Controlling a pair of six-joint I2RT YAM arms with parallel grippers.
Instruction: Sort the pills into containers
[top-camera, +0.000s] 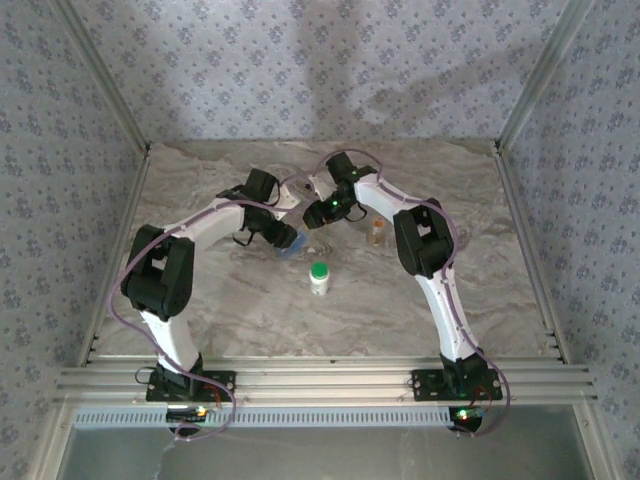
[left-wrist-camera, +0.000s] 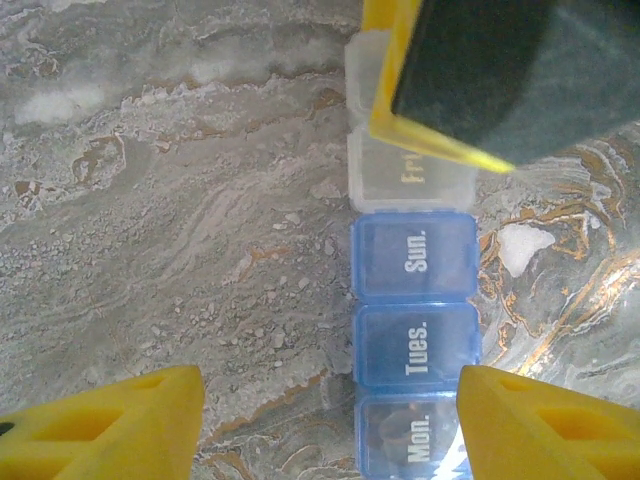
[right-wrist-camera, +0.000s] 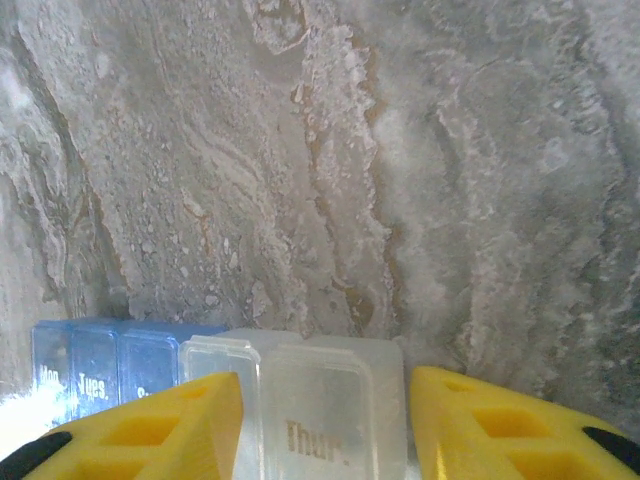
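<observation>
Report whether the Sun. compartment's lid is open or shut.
Shut: the blue Sun. lid lies flat, level with the Tues. lid next to it, label facing the camera.

Top view looks down from behind; both wrist views sit close, sharing the pill organiser (left-wrist-camera: 412, 255)

Grey-brown marbled tabletop (top-camera: 230, 320) beneath the left claw (left-wrist-camera: 325, 425) and right claw (right-wrist-camera: 325, 425), veined orange ahead and right of the left one. Floral wallpaper (top-camera: 300, 60) well beyond both. Aluminium rails (top-camera: 330, 380) far behind both.
</observation>
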